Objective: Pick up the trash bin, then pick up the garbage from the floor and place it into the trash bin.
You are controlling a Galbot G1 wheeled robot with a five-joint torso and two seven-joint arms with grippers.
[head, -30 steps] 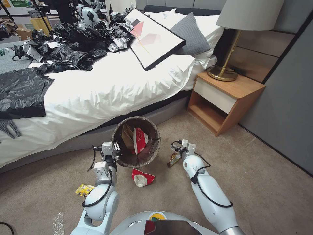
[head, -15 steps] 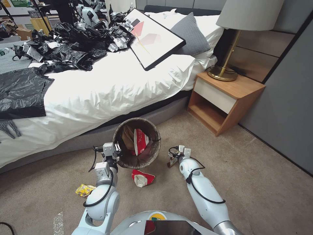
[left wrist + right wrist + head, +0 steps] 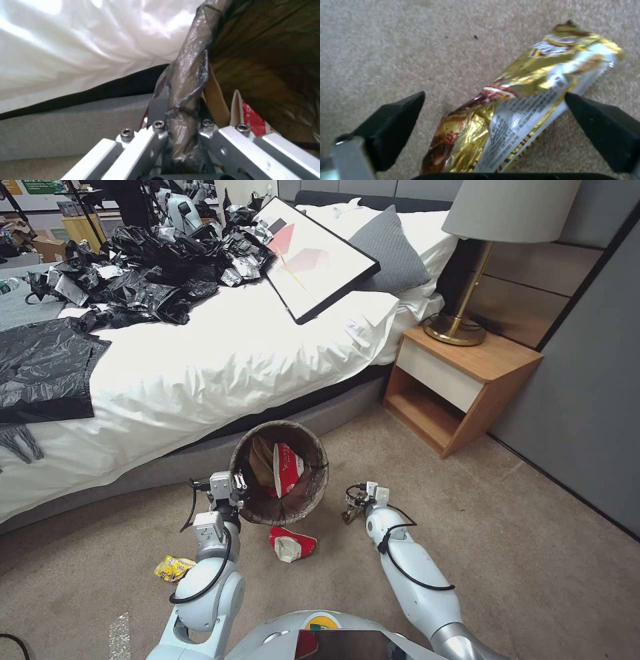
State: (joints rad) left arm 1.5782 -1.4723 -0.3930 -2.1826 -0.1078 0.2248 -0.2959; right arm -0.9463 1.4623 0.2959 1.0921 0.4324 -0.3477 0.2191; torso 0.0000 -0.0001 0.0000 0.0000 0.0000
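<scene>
Beige carpet (image 3: 520, 553) carries a gold wrapper (image 3: 520, 105), red carton (image 3: 291, 543) and yellow wrapper (image 3: 172, 567).

A bedroom: a wide bed with rumpled white duvet (image 3: 220, 360), a grey square pillow (image 3: 390, 250), a wooden bedside cabinet (image 3: 460, 387) bearing a brass-stemmed lamp (image 3: 467, 280), and beige carpet (image 3: 533, 553).

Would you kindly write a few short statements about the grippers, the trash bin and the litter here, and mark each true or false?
1. The left gripper is shut on the trash bin rim. True.
2. The right gripper is shut on the gold snack wrapper. False: its jaws are open on either side of the wrapper, which lies on the carpet.
3. The bin is empty. False: a red and white cup sits inside.
4. A yellow wrapper lies on the carpet by the left arm. True.
</scene>
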